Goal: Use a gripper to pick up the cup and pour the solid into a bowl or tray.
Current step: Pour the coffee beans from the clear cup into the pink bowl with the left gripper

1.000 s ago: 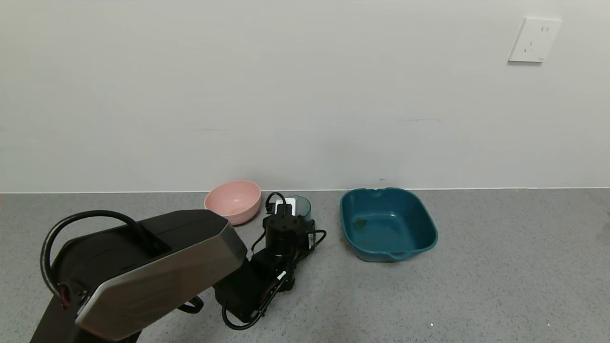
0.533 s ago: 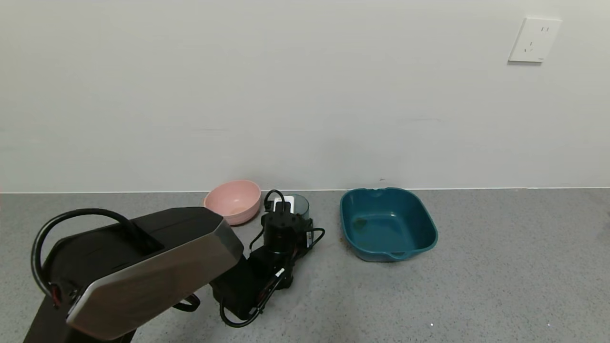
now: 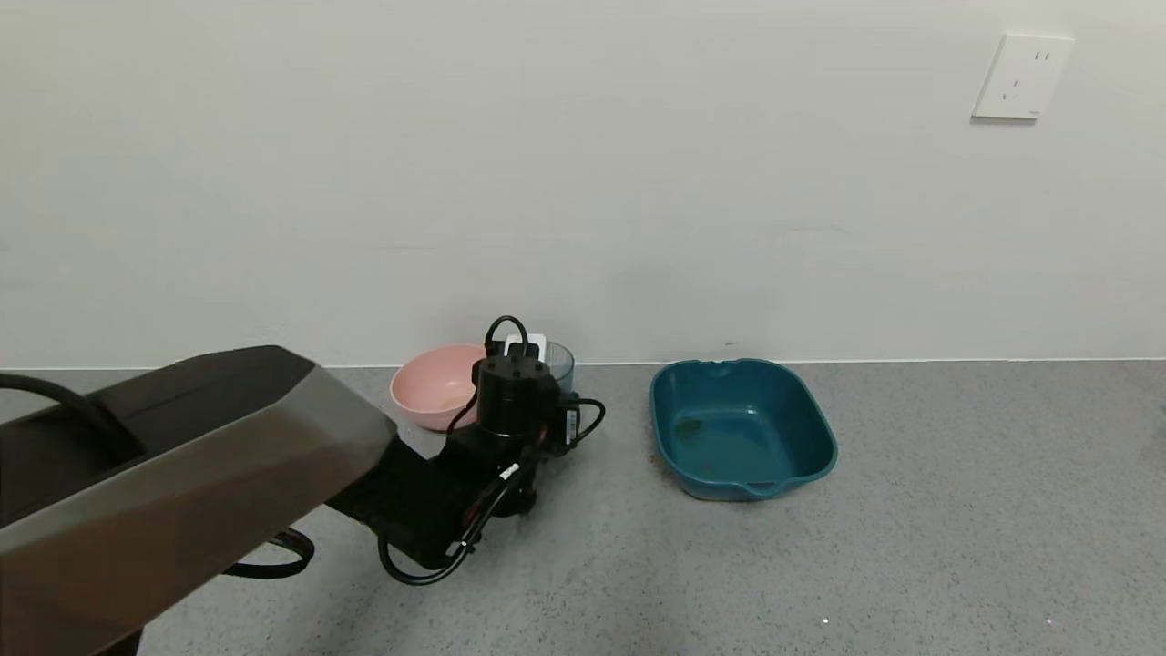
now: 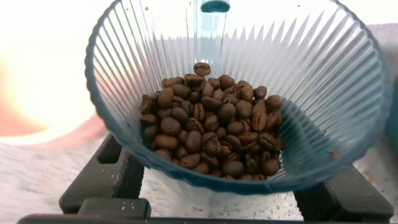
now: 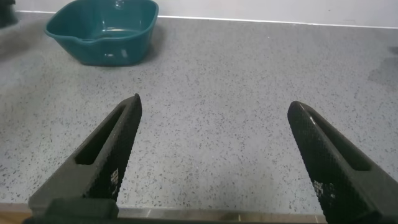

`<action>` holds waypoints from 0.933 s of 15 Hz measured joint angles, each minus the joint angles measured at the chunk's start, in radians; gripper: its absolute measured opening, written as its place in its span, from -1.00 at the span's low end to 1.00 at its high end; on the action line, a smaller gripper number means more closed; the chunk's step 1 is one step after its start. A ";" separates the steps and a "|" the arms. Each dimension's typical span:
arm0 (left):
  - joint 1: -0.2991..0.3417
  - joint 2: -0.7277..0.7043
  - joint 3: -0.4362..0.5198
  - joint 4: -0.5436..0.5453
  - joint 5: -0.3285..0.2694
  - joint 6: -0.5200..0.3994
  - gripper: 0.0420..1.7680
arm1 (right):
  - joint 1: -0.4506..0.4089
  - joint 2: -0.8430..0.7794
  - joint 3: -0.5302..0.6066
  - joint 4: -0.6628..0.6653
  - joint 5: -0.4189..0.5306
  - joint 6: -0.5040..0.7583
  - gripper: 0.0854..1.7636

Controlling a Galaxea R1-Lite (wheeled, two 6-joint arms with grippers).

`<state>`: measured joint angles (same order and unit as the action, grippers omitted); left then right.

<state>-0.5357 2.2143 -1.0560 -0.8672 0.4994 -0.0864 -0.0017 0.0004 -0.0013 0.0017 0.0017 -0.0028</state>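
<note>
My left gripper [image 3: 526,364] is shut on the ribbed translucent teal cup [image 3: 558,363] and holds it above the table top, just right of the pale-pink bowl [image 3: 435,387]. In the left wrist view the cup [image 4: 124,68] fills the picture, tilted toward the camera, with dark-brown coffee beans [image 4: 211,127] heaped inside. The black fingers [image 4: 115,180] stand on either side of its base. The bowl shows as a pink blur [image 4: 37,93] beside it. My right gripper [image 5: 214,104] is open and empty above bare table top, out of the head view.
A dark-teal squarish tray [image 3: 740,428] stands to the right of the cup; it also shows in the right wrist view [image 5: 102,31]. A white wall runs close behind the bowl and tray. A wall socket [image 3: 1020,77] is at the upper right.
My left arm has risen and moved left and back with the cup in it, bringing the cup closer to the pink bowl's rim.
</note>
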 joint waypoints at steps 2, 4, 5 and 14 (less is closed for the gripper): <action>0.006 -0.053 -0.011 0.055 0.002 0.033 0.47 | 0.000 0.000 0.000 0.000 0.000 0.000 0.94; 0.018 -0.105 -0.024 0.126 0.022 0.063 0.47 | 0.000 0.000 0.000 0.000 0.000 0.000 0.94; 0.027 -0.131 -0.036 0.161 0.050 0.079 0.47 | 0.000 0.000 0.000 0.000 0.000 0.000 0.94; 0.173 -0.239 -0.041 0.189 0.127 0.289 0.47 | 0.000 0.000 0.000 0.000 0.000 0.000 0.94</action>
<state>-0.3628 1.9749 -1.0968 -0.6787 0.6268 0.2023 -0.0017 0.0004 -0.0013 0.0017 0.0013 -0.0028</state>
